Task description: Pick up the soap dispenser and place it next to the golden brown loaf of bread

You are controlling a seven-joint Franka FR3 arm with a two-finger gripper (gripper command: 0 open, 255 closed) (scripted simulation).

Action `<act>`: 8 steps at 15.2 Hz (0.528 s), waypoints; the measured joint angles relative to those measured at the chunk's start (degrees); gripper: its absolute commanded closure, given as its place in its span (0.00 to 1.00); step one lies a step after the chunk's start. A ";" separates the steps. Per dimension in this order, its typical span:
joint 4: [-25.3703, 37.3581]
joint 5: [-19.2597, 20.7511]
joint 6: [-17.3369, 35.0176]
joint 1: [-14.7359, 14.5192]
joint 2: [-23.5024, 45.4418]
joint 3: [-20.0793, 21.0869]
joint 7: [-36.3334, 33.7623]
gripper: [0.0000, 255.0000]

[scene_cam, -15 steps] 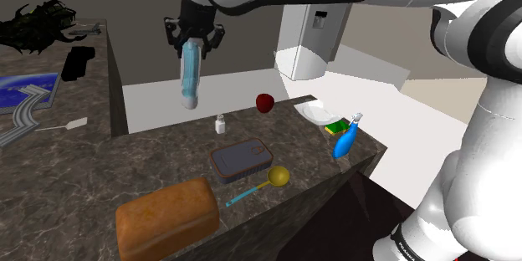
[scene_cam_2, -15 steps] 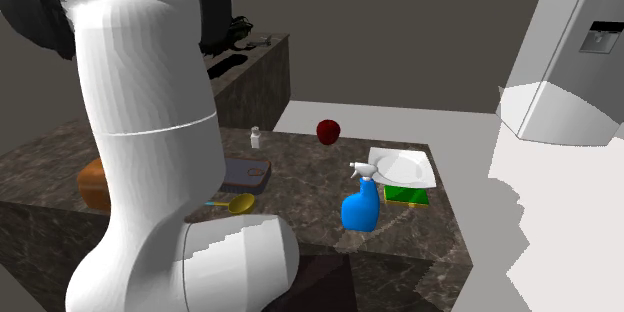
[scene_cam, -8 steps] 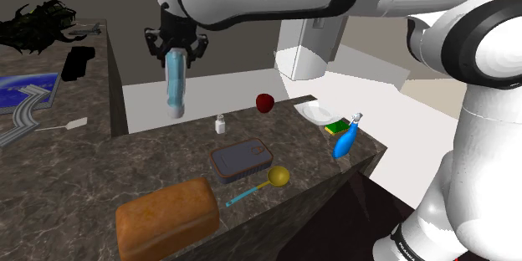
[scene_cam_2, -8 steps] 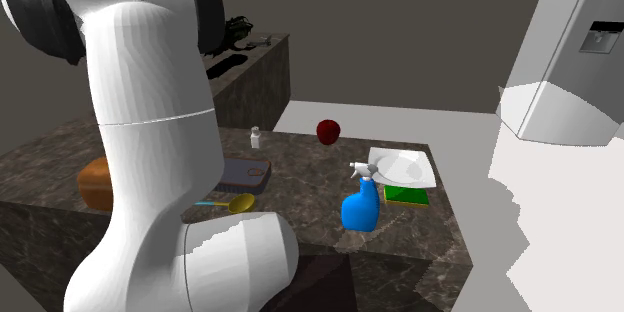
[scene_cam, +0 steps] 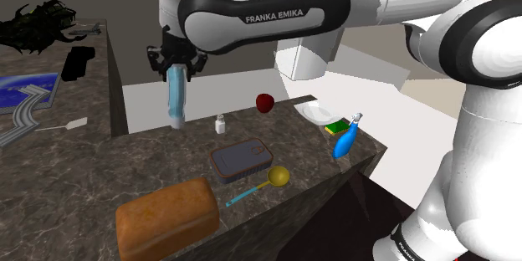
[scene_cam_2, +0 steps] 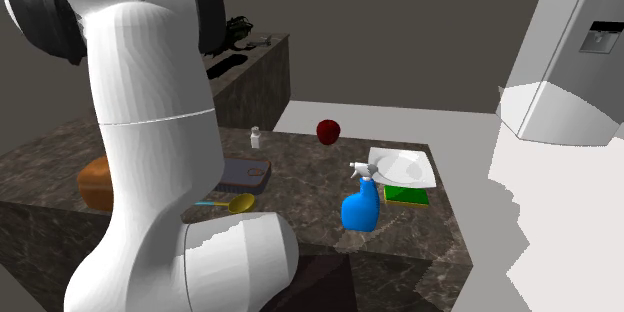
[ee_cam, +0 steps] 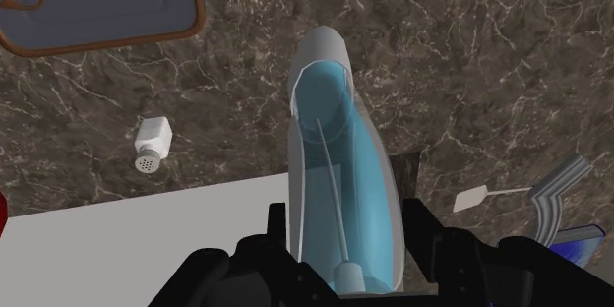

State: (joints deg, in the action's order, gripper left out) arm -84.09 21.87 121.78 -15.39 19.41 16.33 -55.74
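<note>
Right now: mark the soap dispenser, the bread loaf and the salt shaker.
soap dispenser [scene_cam: 176, 96], shoulder view, middle of its blue body.
bread loaf [scene_cam: 167, 213], shoulder view, middle of the crust.
salt shaker [scene_cam: 221, 124], shoulder view, its white body.

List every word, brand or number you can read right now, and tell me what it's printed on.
"FRANKA EMIKA": white letters on the dark band of the arm.
No other text: the soap dispenser in the gripper, the blue spray bottle and the small shaker carry no label.
The fridge's dark panel: nothing legible.
</note>
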 measured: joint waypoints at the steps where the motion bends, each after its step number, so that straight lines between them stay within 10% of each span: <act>1: -1.03 0.11 0.77 0.03 -0.21 -0.02 -0.31 1.00; 8: -5.41 1.22 5.63 0.25 0.43 -0.48 -1.87 1.00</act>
State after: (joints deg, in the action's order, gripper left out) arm -89.50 23.09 127.41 -15.14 19.84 15.85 -57.61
